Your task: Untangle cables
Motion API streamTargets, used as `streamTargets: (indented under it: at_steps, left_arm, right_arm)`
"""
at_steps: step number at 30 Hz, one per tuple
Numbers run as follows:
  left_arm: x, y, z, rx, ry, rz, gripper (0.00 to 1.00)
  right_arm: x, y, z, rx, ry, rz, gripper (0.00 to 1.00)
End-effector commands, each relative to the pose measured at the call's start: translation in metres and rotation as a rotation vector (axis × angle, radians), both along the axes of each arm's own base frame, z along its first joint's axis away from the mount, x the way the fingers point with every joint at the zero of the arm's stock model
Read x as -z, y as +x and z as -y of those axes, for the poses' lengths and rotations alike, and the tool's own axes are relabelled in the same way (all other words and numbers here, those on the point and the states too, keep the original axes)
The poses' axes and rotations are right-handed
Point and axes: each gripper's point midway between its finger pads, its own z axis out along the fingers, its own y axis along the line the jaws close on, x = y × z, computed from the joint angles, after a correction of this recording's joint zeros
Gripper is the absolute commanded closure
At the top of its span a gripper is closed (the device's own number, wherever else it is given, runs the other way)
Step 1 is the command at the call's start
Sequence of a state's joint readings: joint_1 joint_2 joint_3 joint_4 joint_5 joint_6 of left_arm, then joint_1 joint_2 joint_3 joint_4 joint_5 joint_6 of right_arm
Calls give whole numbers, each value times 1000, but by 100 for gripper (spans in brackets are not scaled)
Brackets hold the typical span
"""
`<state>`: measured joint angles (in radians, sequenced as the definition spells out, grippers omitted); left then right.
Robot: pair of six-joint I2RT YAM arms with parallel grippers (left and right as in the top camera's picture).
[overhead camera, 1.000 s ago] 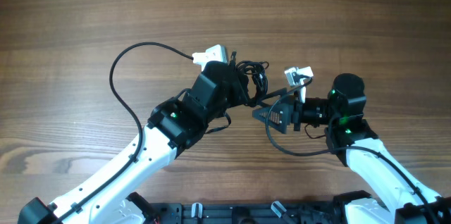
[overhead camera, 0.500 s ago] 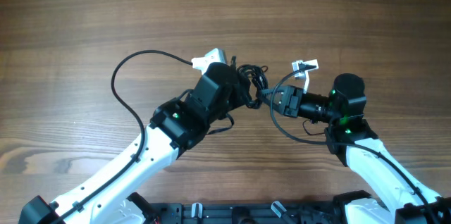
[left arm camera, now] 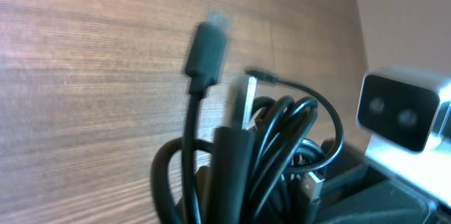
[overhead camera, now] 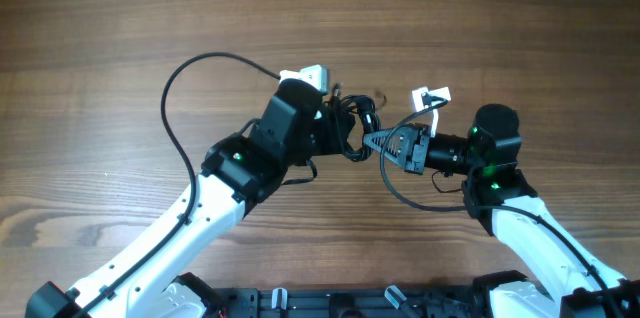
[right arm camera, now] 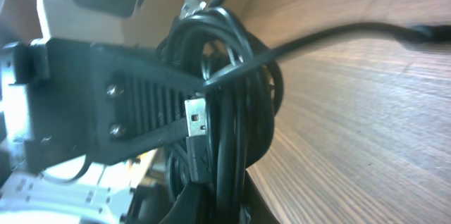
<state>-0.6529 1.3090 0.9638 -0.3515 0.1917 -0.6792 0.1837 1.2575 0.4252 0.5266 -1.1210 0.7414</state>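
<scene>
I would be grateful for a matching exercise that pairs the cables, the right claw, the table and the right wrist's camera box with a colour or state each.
Things:
1. cables
2. right claw
3. table
4. camera box

Colour or state:
a. white
b. brown wood grain
c. black, knotted in a bundle
d. shut at the bundle's edge

Pairs: 1-c, 2-d, 3-b, 4-a.

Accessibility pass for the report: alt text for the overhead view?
At the middle of a wooden table, the left end effector grips a knotted bundle of thin black cables; the right end effector is closed at the bundle's right edge.
</scene>
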Motion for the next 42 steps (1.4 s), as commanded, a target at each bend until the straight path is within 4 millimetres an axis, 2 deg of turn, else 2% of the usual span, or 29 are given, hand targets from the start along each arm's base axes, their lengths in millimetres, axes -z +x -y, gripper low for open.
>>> streamTargets:
  at_steps: [1,3,8,9,10,11,12,15,19,21,22,24,28,32,38,42]
  left_arm:
    - [-6,4,-12,115,73,105,96]
    - [-7,9,-17,96,72,111,96]
    - [-7,11,-18,137,107,157,96]
    - [-8,11,-18,135,105,158,96]
    - [-8,11,-18,118,92,143,96]
    - [-8,11,-18,97,75,122,96]
    - [-8,11,-19,97,77,123,96]
    - [-5,15,-25,48,92,107,96]
    - [-5,7,-18,48,31,46,96]
    - [-3,3,-16,67,27,30,96]
    - [-1,0,-16,73,30,17,96]
    - [-1,-5,-13,99,13,-2,96]
    - [-9,-18,2,190,-66,-25,96]
    - [-8,-32,7,258,-89,-62,96]
    - [0,-63,22,399,-59,-85,96]
    - [-1,-67,26,419,-58,-76,96]
  right_arm:
    - [-14,-28,-2,-184,46,95,96]
    - [-16,-32,0,-214,59,103,96]
    - [-14,-33,1,-221,53,134,83]
    - [-11,-30,1,-200,41,130,77]
    - [-5,-23,2,-152,19,105,50]
    - [2,-14,4,-92,-9,76,17]
    - [12,-2,8,-11,-51,41,0]
    - [21,14,15,105,-81,-37,0]
    - [0,22,10,125,-22,2,2]
    - [-10,22,5,114,-11,66,9]
    - [-11,23,4,122,-12,75,15]
    - [-10,25,2,134,-18,77,20]
    - [-10,19,-6,106,-16,75,35]
    - [-12,19,-7,107,0,53,59]
    - [-38,21,-8,110,77,96,67]
    - [-33,11,-11,50,60,108,85]
